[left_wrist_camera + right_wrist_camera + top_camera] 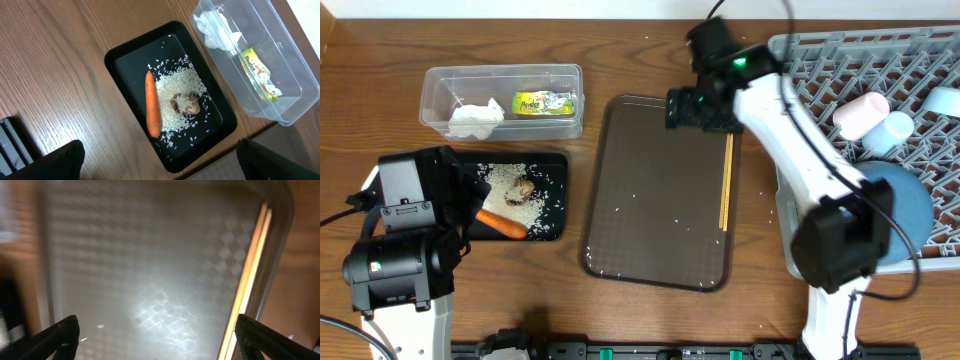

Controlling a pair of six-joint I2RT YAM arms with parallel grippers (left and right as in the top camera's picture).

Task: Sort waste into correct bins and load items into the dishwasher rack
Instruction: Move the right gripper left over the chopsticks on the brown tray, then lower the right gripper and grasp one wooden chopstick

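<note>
A black tray (116, 56) holds an orange carrot (152, 104), a brown food lump (186, 105) and loose rice (175, 87). My left gripper (160, 167) hovers open above that tray's near corner, nothing between its fingers. Beside it, the clear tub (295, 115) contains a white tissue (216, 31) and a green-yellow wrapper (260, 74). My right gripper (160, 342) is open and empty over the brown serving tray (650, 180). The wooden chopsticks (250, 270) lie along the tray's edge beside its right finger. The grey rack (810, 60) holds a blue plate (910, 205), a pale-blue cup (890, 133), a pinkish cup (861, 113) and a pale-blue bowl (945, 100).
A few rice grains are scattered on the serving tray and the wooden table (380, 60). The right arm (790, 130) reaches from the front right across the rack's left edge. The left arm's base (400, 270) stands at the front left.
</note>
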